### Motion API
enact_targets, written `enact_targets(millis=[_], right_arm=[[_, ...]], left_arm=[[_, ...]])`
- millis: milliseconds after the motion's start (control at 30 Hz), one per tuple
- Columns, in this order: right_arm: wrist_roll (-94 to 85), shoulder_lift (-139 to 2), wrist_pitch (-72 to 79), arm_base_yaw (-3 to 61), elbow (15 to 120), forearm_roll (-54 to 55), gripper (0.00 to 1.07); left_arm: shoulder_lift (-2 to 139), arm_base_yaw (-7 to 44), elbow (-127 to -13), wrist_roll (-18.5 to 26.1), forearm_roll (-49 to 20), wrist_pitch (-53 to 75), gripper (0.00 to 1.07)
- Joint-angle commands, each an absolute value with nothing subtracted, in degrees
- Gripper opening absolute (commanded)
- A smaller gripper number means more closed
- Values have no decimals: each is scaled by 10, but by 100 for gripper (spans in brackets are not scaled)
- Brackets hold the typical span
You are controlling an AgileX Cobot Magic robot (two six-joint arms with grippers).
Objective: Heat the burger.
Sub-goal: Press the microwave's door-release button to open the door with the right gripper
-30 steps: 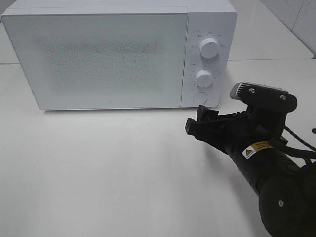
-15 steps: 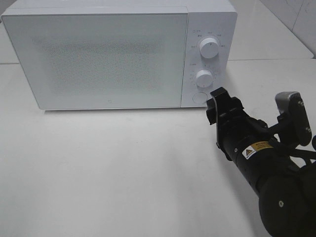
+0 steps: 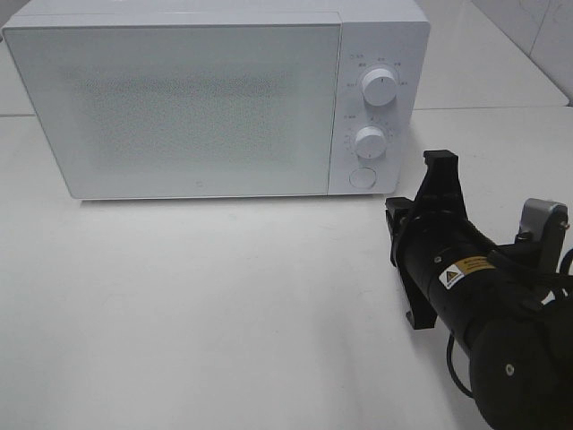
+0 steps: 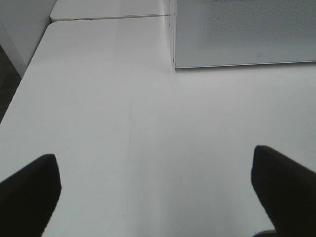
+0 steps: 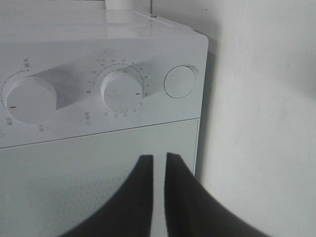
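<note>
Out to the front left of the microwave (image 3: 215,98), our left claw (image 4: 158,197) hangs over the bare table (image 3: 224,296). Its fingers are spread wide and hold nothing.

The microwave's frosted door (image 4: 247,34) is shut and we cannot see through it. The burger shows in none of our views. It may already be inside, but we cannot tell.

On the panel right of the door are the upper knob (image 3: 380,87), the lower knob (image 3: 370,141) and, below them, the round button (image 3: 362,177).

Just to the right of the microwave's front corner is our right claw (image 5: 159,160). It is turned on its side, with its fingers drawn narrow to a thin slit and nothing between them. It points toward the panel but does not touch it.

We judge the step in hand to be working that panel, either pushing the button or turning a knob. For the button we should keep the fingers together, bring the tips square onto its middle and press straight in. The push should be gentle, so that the microwave does not slide back. For a knob we must first open the fingers enough to go round it, then close on it and twist about its centre.

The left claw should stay clear of the door in case it swings open.
</note>
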State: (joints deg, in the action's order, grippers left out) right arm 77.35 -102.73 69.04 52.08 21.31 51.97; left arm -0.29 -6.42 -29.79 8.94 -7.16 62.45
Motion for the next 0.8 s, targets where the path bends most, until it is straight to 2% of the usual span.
enact_targets(millis=[33, 267, 800], right_arm=[[779, -1028, 677, 520, 217, 520, 0], [772, -1033, 626, 508, 234, 525, 0], [774, -1095, 566, 417, 331, 426, 0]], left_arm=[[-14, -64, -297, 87, -73, 615, 98], [-14, -64, -297, 87, -73, 615, 98], [-14, -64, -297, 87, -73, 615, 98]])
